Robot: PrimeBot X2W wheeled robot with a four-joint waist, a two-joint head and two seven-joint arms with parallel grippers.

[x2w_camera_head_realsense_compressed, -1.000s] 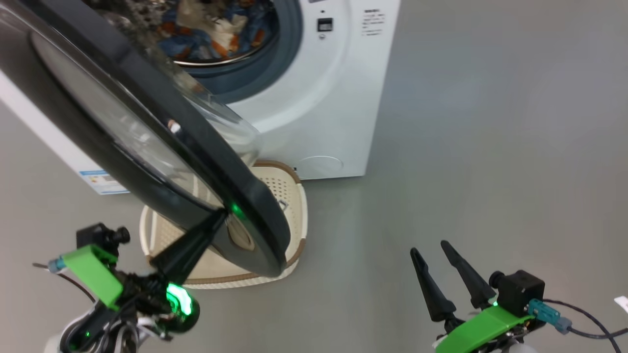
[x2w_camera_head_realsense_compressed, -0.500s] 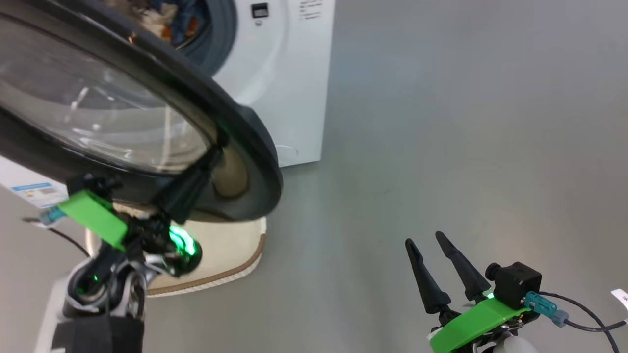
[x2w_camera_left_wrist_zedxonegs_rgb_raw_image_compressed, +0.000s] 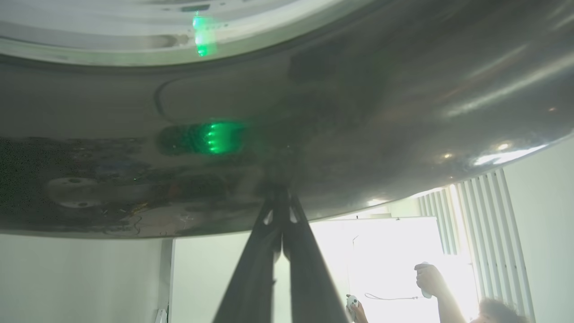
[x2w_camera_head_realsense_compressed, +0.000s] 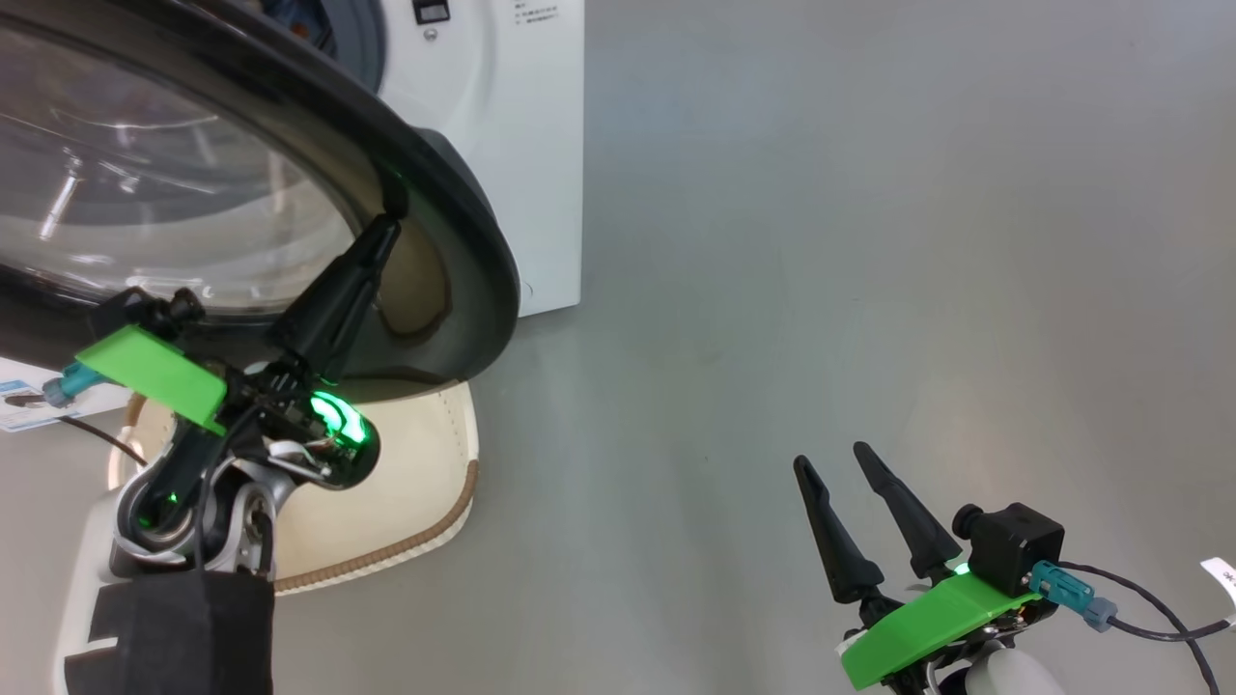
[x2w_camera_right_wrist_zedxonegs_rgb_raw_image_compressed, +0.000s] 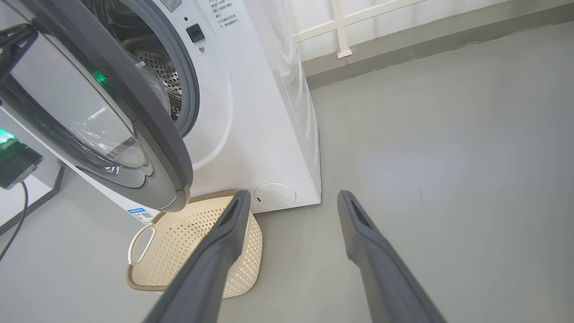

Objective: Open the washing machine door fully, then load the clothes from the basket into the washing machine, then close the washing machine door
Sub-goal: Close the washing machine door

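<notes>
Washing machine door (x2w_camera_head_realsense_compressed: pixel 478 261), ajar over the basket (x2w_camera_head_realsense_compressed: pixel 439 454), meets the tips of the clenched left gripper (x2w_camera_head_realsense_compressed: pixel 381 232), the right gripper (x2w_camera_head_realsense_compressed: pixel 830 456) hangs splayed above the floor (x2w_camera_head_realsense_compressed: pixel 869 241), and print on the washing machine (x2w_camera_head_realsense_compressed: pixel 541 145) and its blue label (x2w_camera_head_realsense_compressed: pixel 19 403) is unreadable.

Floor: smooth grey floor (x2w_camera_head_realsense_compressed: pixel 869 241), matte.
Wall: white wall (x2w_camera_right_wrist_zedxonegs_rgb_raw_image_compressed: pixel 381 18) over 1 grey skirting strip (x2w_camera_right_wrist_zedxonegs_rgb_raw_image_compressed: pixel 426 45).
Window: glaring window (x2w_camera_left_wrist_zedxonegs_rgb_raw_image_compressed: pixel 390 260) (vertical blinds (x2w_camera_left_wrist_zedxonegs_rgb_raw_image_compressed: pixel 484 224) beside it).

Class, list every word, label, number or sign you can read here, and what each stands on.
No text reads clearly.
Printed lines on the big white front-loading washing machine, beside its opening: too small to read.
Blue-and-white sticker low on its front: blurred, unreadable.
</notes>
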